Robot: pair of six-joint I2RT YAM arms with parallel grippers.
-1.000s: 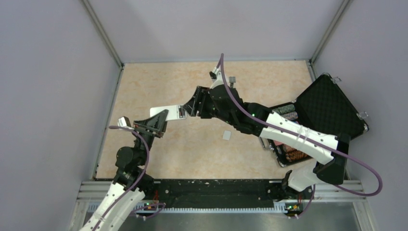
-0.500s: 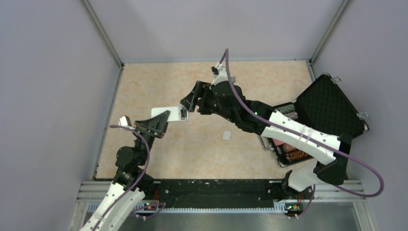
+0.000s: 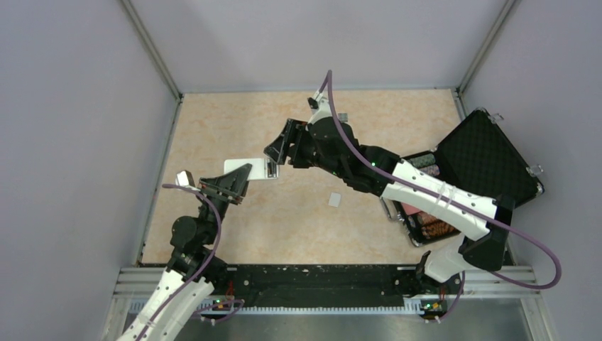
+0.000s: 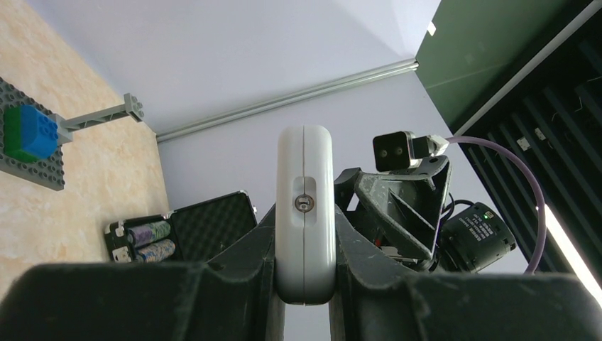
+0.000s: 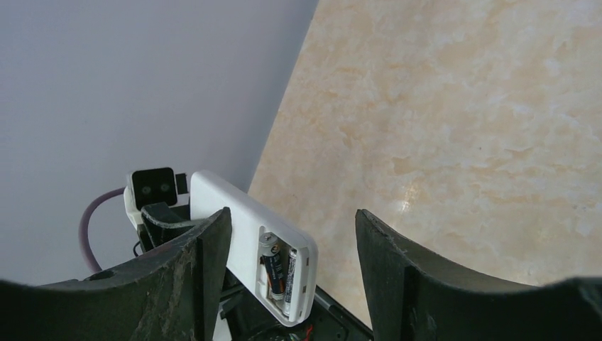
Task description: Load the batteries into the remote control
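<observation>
Wrapping up the load: left gripper (image 4: 305, 245) clamps the remote control (image 4: 305, 206), one battery still sits tilted in the bay, right gripper (image 5: 291, 220) hangs wide and empty; next, likely pushing that battery in with the right gripper.

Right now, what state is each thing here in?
remote control, gripped, battery bay uncovered
batteries, both in the bay, one tilted, not fully seated
left gripper, shut on remote control
right gripper, open, empty
case, lid open
small grey piece, lying loose on table
</observation>
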